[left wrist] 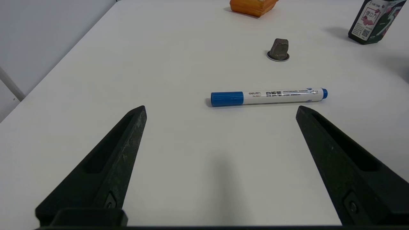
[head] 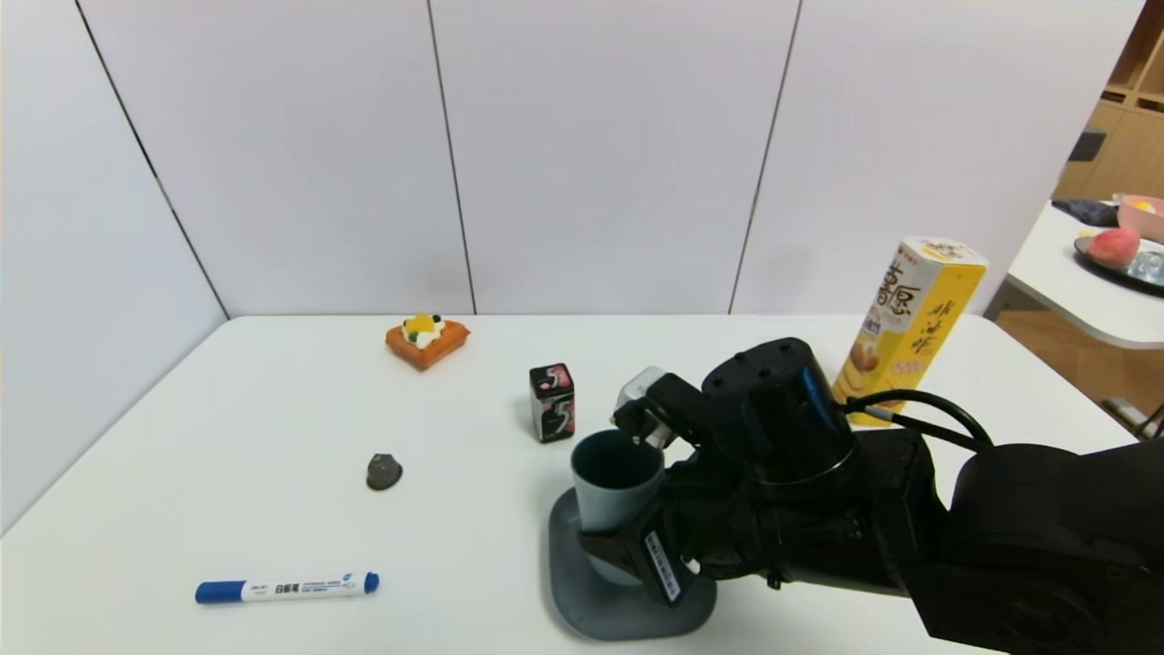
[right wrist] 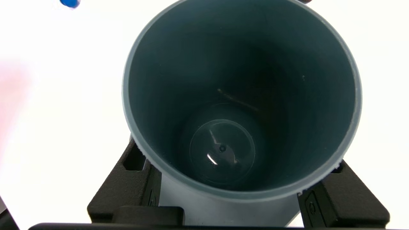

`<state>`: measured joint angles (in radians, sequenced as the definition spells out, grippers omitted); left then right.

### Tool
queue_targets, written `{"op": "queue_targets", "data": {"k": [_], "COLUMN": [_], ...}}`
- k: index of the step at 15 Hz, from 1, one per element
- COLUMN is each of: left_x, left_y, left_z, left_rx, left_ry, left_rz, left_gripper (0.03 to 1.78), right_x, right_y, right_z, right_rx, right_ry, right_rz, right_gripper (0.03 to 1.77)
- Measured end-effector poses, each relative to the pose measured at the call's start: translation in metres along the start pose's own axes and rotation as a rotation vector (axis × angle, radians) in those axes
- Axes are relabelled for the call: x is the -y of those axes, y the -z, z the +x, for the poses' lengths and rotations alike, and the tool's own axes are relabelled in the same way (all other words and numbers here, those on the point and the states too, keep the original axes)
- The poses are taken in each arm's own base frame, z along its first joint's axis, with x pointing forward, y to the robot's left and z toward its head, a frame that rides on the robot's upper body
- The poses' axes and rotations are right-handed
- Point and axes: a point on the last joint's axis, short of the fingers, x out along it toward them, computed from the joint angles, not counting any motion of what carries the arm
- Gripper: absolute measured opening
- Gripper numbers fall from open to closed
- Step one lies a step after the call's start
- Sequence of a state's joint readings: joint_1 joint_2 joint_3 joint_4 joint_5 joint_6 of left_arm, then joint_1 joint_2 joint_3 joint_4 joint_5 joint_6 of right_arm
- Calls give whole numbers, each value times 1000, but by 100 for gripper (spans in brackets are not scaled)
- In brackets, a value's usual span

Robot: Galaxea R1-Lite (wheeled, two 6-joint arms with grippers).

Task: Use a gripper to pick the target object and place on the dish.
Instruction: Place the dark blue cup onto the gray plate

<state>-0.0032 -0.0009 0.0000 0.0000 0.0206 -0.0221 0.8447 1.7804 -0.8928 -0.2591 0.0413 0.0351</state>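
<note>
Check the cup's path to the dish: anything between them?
Nothing visible. The right gripper grips the cup directly over the dish; whether its base touches the dish is hidden. The gum box stands behind the dish, off that path. The left gripper is open, over bare table near the marker.

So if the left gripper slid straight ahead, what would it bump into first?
Probably the marker. It lies crosswise on the table just ahead of the open left gripper, though how high the fingers sit above it is unclear.
</note>
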Motion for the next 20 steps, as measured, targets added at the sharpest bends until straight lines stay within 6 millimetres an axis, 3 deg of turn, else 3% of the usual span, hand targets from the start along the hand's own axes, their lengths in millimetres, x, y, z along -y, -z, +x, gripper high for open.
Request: {"op": "queue_targets", "data": {"k": [20], "left_x": [0], "left_y": [0], "left_z": [0], "left_rx": [0], "left_ry": [0], "left_rz": [0], "left_gripper": [169], "right_x": [3], "right_y": [8], "right_z": [9], "right_rx": [37], "right_ry": [37], "right_rz": [-3], "right_gripper": [110]}}
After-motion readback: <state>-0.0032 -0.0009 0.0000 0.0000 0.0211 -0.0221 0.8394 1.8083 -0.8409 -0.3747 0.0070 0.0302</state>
